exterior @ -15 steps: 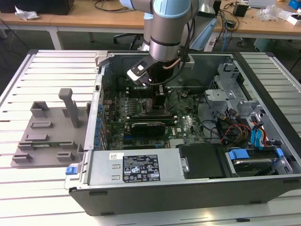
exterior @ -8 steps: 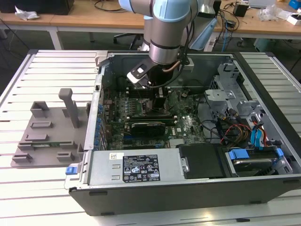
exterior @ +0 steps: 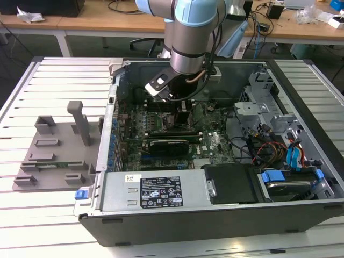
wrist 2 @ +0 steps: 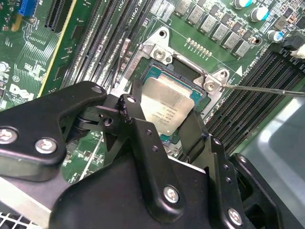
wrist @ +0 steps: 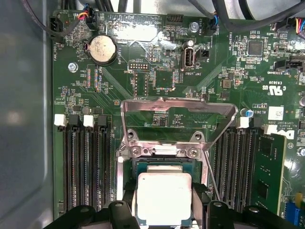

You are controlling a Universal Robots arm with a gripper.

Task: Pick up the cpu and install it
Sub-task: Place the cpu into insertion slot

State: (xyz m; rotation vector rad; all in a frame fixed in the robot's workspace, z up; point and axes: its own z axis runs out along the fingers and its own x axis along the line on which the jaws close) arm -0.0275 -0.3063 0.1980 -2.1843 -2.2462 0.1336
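One cpu [wrist 2: 169, 107], clamped in one gripper [wrist 2: 162, 115], at one open socket [wrist 2: 161, 53]

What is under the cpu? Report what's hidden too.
Under the cpu lies the open socket, its metal load plate raised. The socket's contacts cannot be seen: the cpu and the gripper, jaws shut on it, cover them.

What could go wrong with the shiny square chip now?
The cpu is at the socket with the gripper around it. If it sits crooked, it might not lie flat and could be damaged. The open metal plate and the thin lever stand very close, so the gripper could bump them.
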